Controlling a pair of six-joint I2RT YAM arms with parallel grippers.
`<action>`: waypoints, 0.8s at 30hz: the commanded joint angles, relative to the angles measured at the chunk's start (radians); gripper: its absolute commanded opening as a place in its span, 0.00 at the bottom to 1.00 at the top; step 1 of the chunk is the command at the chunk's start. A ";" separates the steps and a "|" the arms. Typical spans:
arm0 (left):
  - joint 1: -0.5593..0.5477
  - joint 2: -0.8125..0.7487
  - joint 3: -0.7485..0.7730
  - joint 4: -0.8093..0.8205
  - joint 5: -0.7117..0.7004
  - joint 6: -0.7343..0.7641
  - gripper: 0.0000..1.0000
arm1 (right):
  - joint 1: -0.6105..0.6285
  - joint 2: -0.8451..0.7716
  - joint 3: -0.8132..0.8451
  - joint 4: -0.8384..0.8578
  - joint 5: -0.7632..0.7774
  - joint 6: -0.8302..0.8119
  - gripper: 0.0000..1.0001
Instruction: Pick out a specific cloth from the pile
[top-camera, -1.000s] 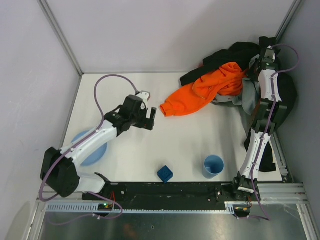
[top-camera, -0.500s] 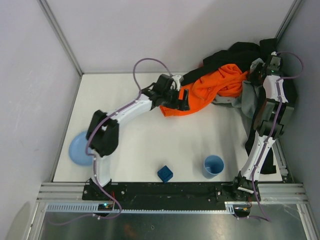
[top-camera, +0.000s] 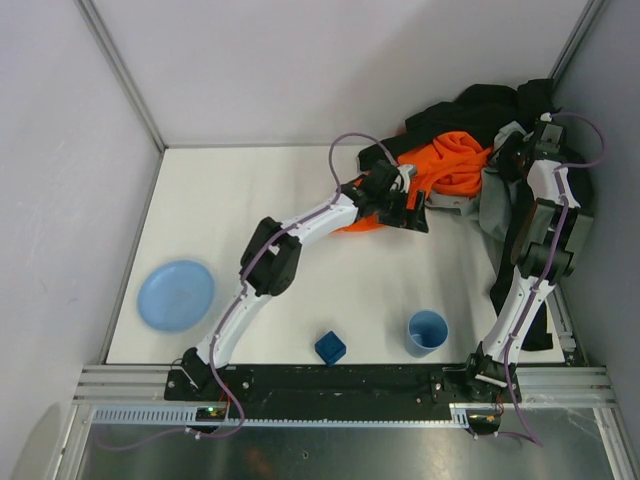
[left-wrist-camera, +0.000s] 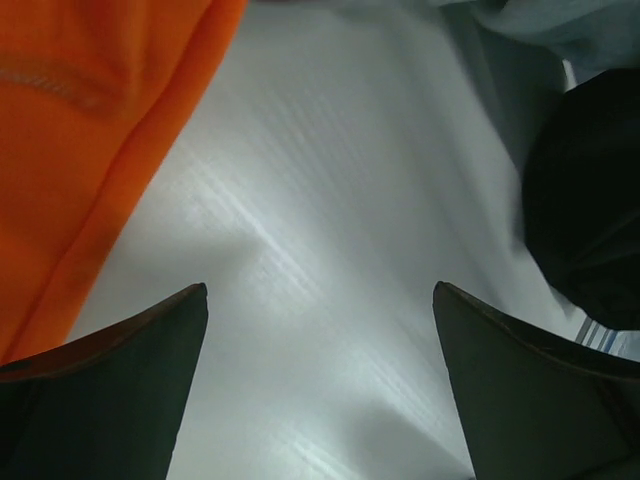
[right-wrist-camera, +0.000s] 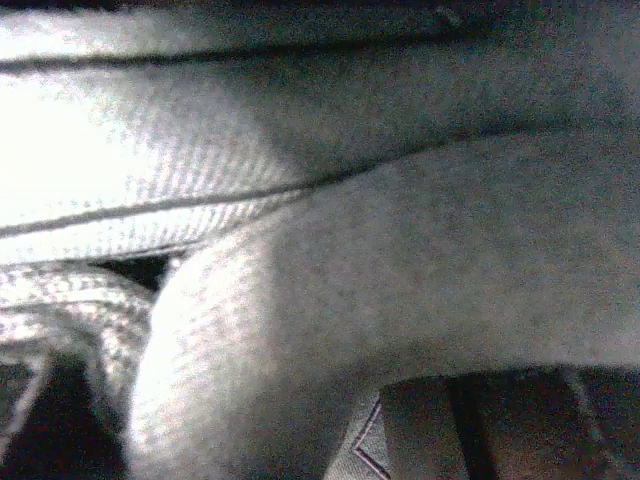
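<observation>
From above, the cloth (top-camera: 494, 203) lies grey at the pile's (top-camera: 452, 160) right edge under my right gripper (top-camera: 522, 148); left wrist: left gripper (left-wrist-camera: 320, 300) gapes over the table (left-wrist-camera: 330, 180); right wrist: only grey weave, grip unreadable, so I'd pinch one grey fold only.

free: bare table (top-camera: 260, 190) left of the pile (top-camera: 480, 110) | left gripper (left-wrist-camera: 320, 290): orange garment (left-wrist-camera: 80, 130) one side, black fabric (left-wrist-camera: 585, 220) other, table between | right wrist: grey cloth (right-wrist-camera: 420, 260) crowds lens, gripper partly open

No legible text or markings.
</observation>
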 joint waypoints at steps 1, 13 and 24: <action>-0.025 0.090 0.163 0.014 0.030 -0.060 0.98 | 0.018 -0.002 -0.083 -0.138 -0.059 -0.011 0.52; 0.058 0.266 0.296 0.050 -0.210 -0.159 0.93 | 0.014 -0.150 -0.180 -0.105 -0.020 -0.020 0.77; 0.213 0.247 0.319 0.100 -0.293 -0.211 0.91 | 0.016 -0.371 -0.322 -0.082 0.052 -0.046 0.84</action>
